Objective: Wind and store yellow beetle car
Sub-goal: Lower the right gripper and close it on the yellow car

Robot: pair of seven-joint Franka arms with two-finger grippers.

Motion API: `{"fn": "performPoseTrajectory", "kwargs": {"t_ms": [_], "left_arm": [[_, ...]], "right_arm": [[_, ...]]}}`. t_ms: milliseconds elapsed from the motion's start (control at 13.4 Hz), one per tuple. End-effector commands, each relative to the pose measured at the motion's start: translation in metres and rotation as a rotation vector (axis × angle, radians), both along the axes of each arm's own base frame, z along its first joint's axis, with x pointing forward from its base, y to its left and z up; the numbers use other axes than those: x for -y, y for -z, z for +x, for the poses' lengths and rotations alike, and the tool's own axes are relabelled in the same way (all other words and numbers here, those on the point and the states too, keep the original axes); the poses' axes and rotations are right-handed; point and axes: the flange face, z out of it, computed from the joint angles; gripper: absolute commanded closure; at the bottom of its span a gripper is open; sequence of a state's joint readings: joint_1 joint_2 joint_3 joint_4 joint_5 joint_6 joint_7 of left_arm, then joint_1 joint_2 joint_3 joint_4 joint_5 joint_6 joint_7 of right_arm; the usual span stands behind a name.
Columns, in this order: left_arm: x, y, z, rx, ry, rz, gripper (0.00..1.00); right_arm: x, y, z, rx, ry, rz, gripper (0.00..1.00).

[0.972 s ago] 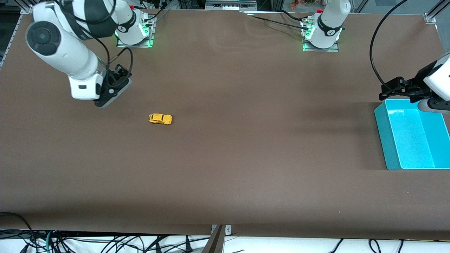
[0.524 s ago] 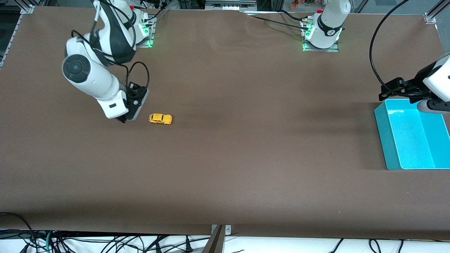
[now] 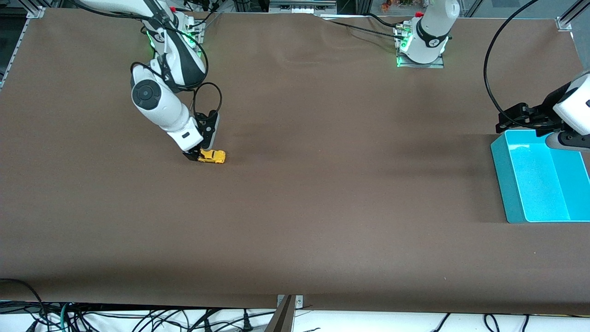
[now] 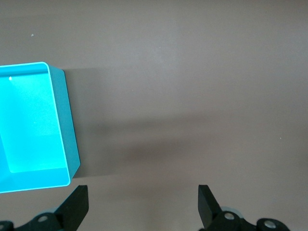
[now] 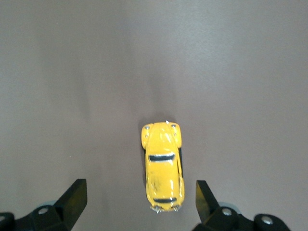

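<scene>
Since a second ago the right gripper (image 3: 197,157) has swung down from the upper left of the frame to the yellow beetle car (image 3: 211,156), which sits unmoved on the tabletop (image 3: 322,193), left of centre. Its fingers (image 5: 74,195) spread wide, the car between them. The left gripper (image 3: 516,121) waits wide open by the turquoise bin (image 3: 507,184), half cropped at the right edge

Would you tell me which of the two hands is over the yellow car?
The right hand, open, is over the yellow beetle car. The left hand, also open, waits beside the turquoise bin.
</scene>
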State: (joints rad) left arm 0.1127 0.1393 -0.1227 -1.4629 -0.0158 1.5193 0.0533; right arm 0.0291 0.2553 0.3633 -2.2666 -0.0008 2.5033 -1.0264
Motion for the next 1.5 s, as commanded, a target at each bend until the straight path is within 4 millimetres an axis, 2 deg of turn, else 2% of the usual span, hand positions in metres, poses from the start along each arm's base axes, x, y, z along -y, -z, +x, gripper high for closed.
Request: {"fn": "performPoseTrajectory", "kwargs": {"t_ms": [0, 150, 299, 524, 598, 972, 1047, 1122, 1197, 1272, 1346, 1421], "left_arm": [[0.004, 0.001, 0.007, 0.002, 0.014, -0.026, 0.0], [0.004, 0.005, 0.009, -0.003, 0.015, -0.028, 0.0], [-0.001, 0.019, 0.015, -0.022, 0.011, -0.034, 0.0], [0.013, 0.029, 0.021, -0.027, 0.042, -0.026, 0.0], [0.012, 0.038, 0.026, -0.03, 0.039, -0.034, 0.0], [0.019, 0.063, 0.031, -0.007, 0.049, -0.027, 0.0], [0.02, 0.071, 0.031, -0.002, 0.048, -0.028, 0.0], [0.02, 0.076, 0.032, 0.008, 0.048, -0.028, 0.0], [0.021, 0.082, 0.031, 0.001, 0.054, -0.03, 0.0], [0.032, 0.09, 0.029, -0.011, 0.108, -0.036, 0.0], [0.035, 0.095, 0.029, -0.007, 0.169, -0.039, 0.0], [0.035, 0.102, 0.028, -0.007, 0.222, -0.044, 0.0]], "right_arm": [[0.001, 0.017, -0.002, 0.026, -0.059, -0.003, 0.0], [-0.003, 0.035, -0.001, 0.065, -0.13, -0.015, 0.0], [-0.004, 0.046, -0.001, 0.059, -0.132, -0.008, 0.0], [-0.003, 0.061, -0.001, 0.061, -0.126, 0.007, 0.0], [-0.002, 0.066, 0.0, 0.066, -0.13, 0.009, 0.0], [0.012, 0.073, 0.003, 0.06, -0.12, -0.008, 0.01], [0.012, 0.074, 0.003, 0.06, -0.124, -0.01, 0.11], [0.01, 0.073, 0.004, 0.071, -0.149, -0.02, 0.27], [0.009, 0.073, 0.004, 0.077, -0.171, -0.028, 0.48], [0.008, 0.073, 0.004, 0.078, -0.174, -0.03, 0.64], [0.01, 0.073, 0.004, 0.079, -0.172, -0.031, 0.74], [0.01, 0.073, 0.004, 0.078, -0.174, -0.033, 0.8]]}}
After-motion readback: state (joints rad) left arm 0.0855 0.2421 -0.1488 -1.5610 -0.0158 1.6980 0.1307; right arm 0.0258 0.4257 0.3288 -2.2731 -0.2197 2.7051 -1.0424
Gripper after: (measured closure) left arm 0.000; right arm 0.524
